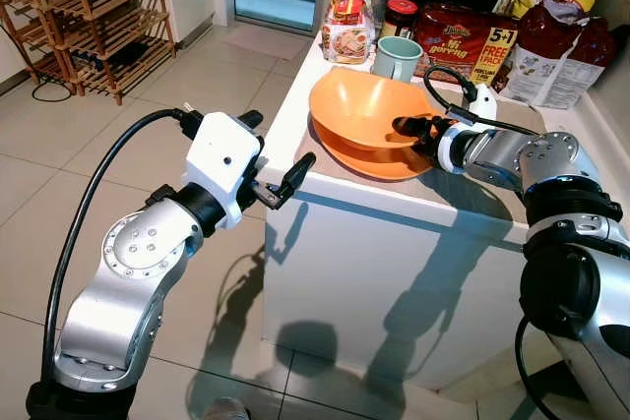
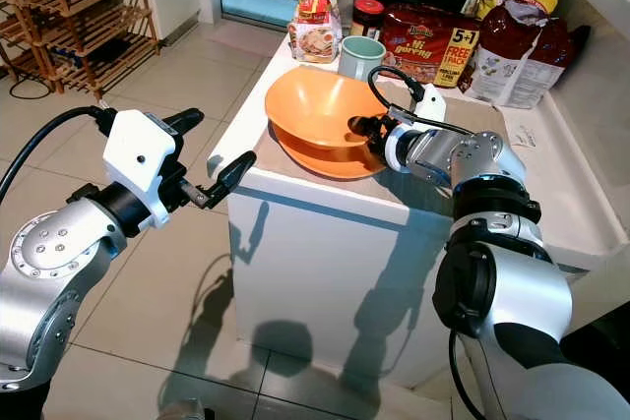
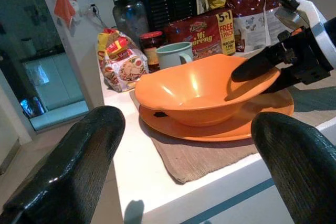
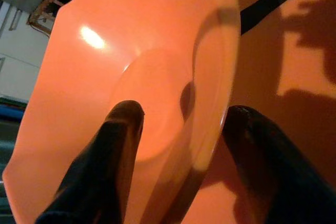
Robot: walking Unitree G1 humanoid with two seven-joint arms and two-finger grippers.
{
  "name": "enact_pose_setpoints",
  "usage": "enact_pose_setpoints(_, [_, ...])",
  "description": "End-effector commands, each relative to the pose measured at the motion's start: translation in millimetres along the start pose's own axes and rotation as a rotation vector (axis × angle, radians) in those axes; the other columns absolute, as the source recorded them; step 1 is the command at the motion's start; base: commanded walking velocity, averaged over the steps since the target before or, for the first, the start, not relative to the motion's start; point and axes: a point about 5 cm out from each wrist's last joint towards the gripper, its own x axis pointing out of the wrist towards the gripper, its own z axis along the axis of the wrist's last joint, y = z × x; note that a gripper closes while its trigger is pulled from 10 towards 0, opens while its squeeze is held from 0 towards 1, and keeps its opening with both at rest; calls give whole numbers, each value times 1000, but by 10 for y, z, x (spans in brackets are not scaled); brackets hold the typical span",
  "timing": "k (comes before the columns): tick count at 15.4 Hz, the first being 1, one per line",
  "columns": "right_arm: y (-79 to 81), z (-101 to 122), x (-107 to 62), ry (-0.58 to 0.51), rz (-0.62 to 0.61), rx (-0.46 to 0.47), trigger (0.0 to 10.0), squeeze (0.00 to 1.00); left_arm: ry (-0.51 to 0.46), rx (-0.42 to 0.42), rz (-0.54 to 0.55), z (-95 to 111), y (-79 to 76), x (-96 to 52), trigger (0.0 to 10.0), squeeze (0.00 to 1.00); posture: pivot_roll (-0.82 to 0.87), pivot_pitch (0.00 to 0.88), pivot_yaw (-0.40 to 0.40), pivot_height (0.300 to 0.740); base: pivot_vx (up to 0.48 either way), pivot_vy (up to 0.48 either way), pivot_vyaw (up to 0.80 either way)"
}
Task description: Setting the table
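Note:
An orange bowl [image 1: 359, 105] rests in an orange plate [image 1: 379, 166] on a brown placemat [image 3: 199, 156] at the near corner of the white counter [image 1: 394, 233]. My right gripper [image 1: 404, 127] reaches in from the right and straddles the bowl's right rim, open. In the right wrist view one of its fingers [image 4: 113, 145] is inside the bowl and the other is outside, under the rim. My left gripper [image 1: 281, 140] hangs open and empty in the air just off the counter's left edge, pointing at the bowl.
Behind the bowl stand a pale green mug [image 1: 397, 56], a red-lidded jar [image 1: 399, 15], a pack of instant noodles and several snack bags [image 1: 463, 41]. A wooden rack [image 1: 89, 17] stands far left on the tiled floor [image 1: 59, 164].

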Motion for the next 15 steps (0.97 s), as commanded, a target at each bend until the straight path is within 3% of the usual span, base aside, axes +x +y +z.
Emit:
enact_pose_setpoints(1, [39, 112, -52, -26, 13, 8, 0, 0, -4, 2, -28, 11, -43, 3, 10000, 0, 112, 0, -116, 740, 0, 0, 0])
enact_pose_setpoints(15, [35, 131, -88, -11, 61, 89, 0, 0, -15, 11, -40, 0, -68, 21, 10000, 0, 109, 0, -123, 740, 0, 0, 0])
